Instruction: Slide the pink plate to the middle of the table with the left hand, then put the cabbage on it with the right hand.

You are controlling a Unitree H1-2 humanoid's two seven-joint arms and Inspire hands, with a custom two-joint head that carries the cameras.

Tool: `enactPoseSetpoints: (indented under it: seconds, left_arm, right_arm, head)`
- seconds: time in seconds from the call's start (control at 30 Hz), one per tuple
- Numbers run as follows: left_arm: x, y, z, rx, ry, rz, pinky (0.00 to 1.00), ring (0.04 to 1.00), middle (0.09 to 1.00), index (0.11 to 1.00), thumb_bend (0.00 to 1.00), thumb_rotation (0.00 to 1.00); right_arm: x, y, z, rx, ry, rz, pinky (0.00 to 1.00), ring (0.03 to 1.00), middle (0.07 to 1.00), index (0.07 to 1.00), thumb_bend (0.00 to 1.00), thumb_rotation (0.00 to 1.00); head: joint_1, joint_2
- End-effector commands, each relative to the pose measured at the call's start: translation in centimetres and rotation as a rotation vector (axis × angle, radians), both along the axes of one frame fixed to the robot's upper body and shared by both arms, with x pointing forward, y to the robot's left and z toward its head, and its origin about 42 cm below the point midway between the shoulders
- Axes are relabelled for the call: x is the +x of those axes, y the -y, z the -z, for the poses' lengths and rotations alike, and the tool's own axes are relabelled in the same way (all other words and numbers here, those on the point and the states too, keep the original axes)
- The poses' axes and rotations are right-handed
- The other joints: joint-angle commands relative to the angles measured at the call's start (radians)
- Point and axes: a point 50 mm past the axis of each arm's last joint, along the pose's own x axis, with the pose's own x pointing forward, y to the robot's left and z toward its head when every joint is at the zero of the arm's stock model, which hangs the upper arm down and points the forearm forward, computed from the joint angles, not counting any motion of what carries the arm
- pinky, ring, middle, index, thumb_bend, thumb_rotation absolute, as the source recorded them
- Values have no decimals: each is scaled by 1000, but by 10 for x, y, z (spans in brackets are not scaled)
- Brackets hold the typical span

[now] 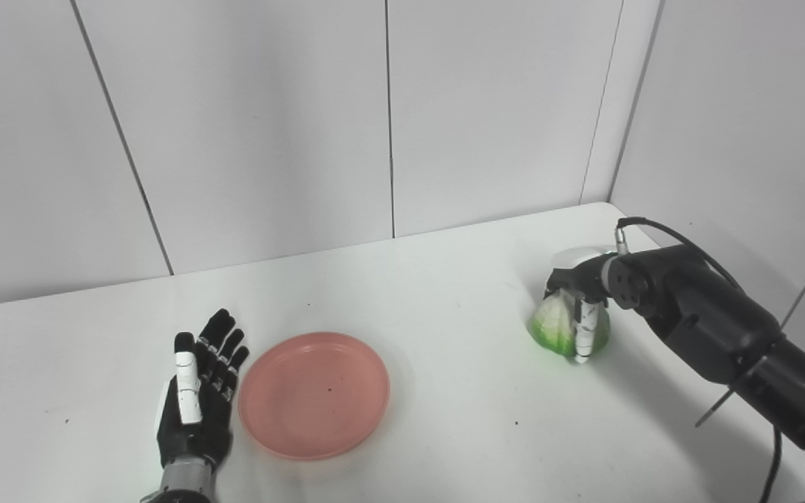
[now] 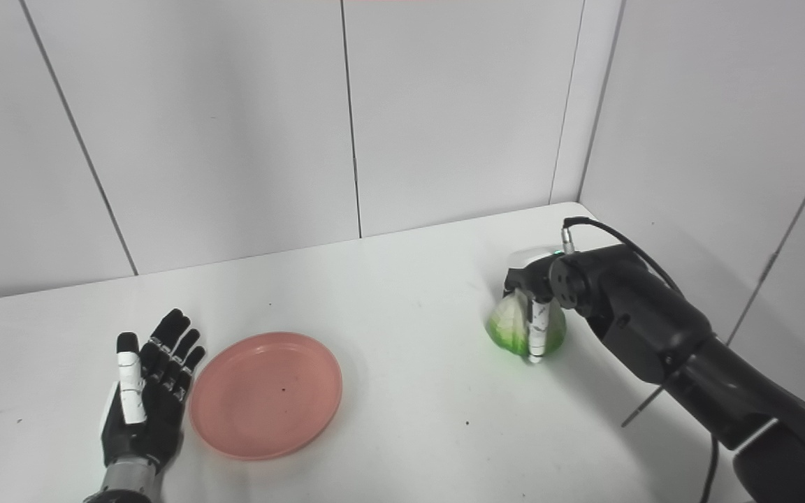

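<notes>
No readable text, labels, brands, numbers or signs anywhere in either view. Checked the pink plate (image 1: 314,395), the cabbage (image 1: 555,327), both hands, the table (image 1: 444,279) and the wall panels (image 1: 249,126): all plain, unmarked surfaces. Small dark specks on plate and table, no lettering.

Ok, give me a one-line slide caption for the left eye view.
Right hand closed on the cabbage; open left hand beside the empty pink plate.
</notes>
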Motion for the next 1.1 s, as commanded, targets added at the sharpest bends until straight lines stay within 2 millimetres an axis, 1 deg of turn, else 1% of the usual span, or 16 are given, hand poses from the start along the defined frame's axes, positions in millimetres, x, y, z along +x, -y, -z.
enactPoseSetpoints:
  seconds: [0.0, 0.03, 0.07, 0.17, 0.3, 0.37, 0.53, 0.57, 0.63, 0.67, 0.73, 0.83, 0.9, 0.97, 1.0, 1.07]
  left_arm:
    - [-1, -2, 3, 3, -21, 3, 930, 919, 914, 793, 905, 839]
    - [-1, -2, 3, 2, -19, 5, 930, 921, 916, 793, 902, 839]
    - [-1, -2, 2, -1, -17, 7, 933, 924, 917, 793, 901, 835]
    - [-1, -3, 1, -9, -18, 6, 934, 920, 907, 785, 902, 826]
    - [0, -3, 1, -11, -22, 6, 923, 912, 903, 779, 899, 825]
    - [0, -2, 0, -13, -22, 6, 913, 908, 899, 773, 900, 820]
    - [0, -2, 0, -19, -17, 15, 913, 911, 899, 769, 898, 813]
    - [0, -2, 0, -20, -15, 17, 915, 914, 901, 768, 899, 812]
    - [0, -2, 1, -21, -17, 20, 914, 915, 901, 766, 898, 811]
    - [0, -2, 1, -19, -19, 18, 912, 914, 901, 765, 898, 811]
    - [0, -1, 1, -15, -22, 14, 912, 906, 894, 762, 901, 812]
    - [0, -1, 1, -15, -23, 13, 910, 902, 893, 760, 892, 816]
    - [0, 0, 1, -15, -22, 14, 915, 904, 896, 763, 895, 813]
    - [0, 2, 1, -12, -22, 14, 915, 904, 898, 763, 899, 812]
    - [0, 3, 1, -11, -21, 14, 916, 903, 896, 758, 902, 813]
    - [0, 5, 1, -10, -21, 16, 916, 902, 895, 756, 900, 815]
  right_arm:
    - [-4, 17, 2, -80, 27, 7, 355, 605, 870, 668, 771, 2]
    - [-5, 19, 7, -100, 33, -9, 368, 578, 815, 618, 710, 24]
    - [-5, 21, 11, -113, 38, -24, 364, 539, 734, 534, 579, 85]
    - [-6, 25, 19, -115, 46, -30, 363, 526, 717, 501, 527, 113]
    - [-6, 28, 24, -77, 50, -20, 363, 531, 734, 492, 516, 118]
    - [-6, 30, 24, -42, 51, -15, 377, 577, 758, 490, 514, 115]
    - [-9, 30, 19, 145, 71, 2, 356, 525, 738, 491, 510, 113]
    - [-9, 30, 17, 177, 77, 1, 344, 488, 742, 488, 507, 46]
    - [-10, 27, 13, 224, 84, 5, 361, 471, 743, 487, 506, 12]
    - [-10, 25, 9, 235, 86, 3, 374, 468, 742, 487, 506, 4]
    - [-10, 18, -2, 257, 93, -23, 358, 413, 530, 528, 513, 0]
    - [-7, 5, -24, 278, 99, -79, 351, 396, 496, 544, 513, 0]
    - [-5, -5, -42, 273, 118, -123, 304, 439, 483, 509, 519, 0]
    - [-4, -16, -60, 253, 143, -164, 330, 452, 494, 495, 520, 0]
    - [-3, -21, -68, 244, 151, -178, 378, 461, 677, 493, 513, 0]
    - [-2, -33, -85, 236, 176, -211, 396, 465, 747, 492, 509, 0]
  head:
    - [2, 5]
    - [2, 5]
    - [3, 6]
    - [1, 7]
    - [1, 8]
    - [1, 8]
    - [1, 8]
    - [1, 8]
    - [1, 8]
    - [5, 12]
    - [7, 13]
    - [10, 14]
    - [12, 14]
    - [16, 13]
    - [16, 13]
    - [20, 13]
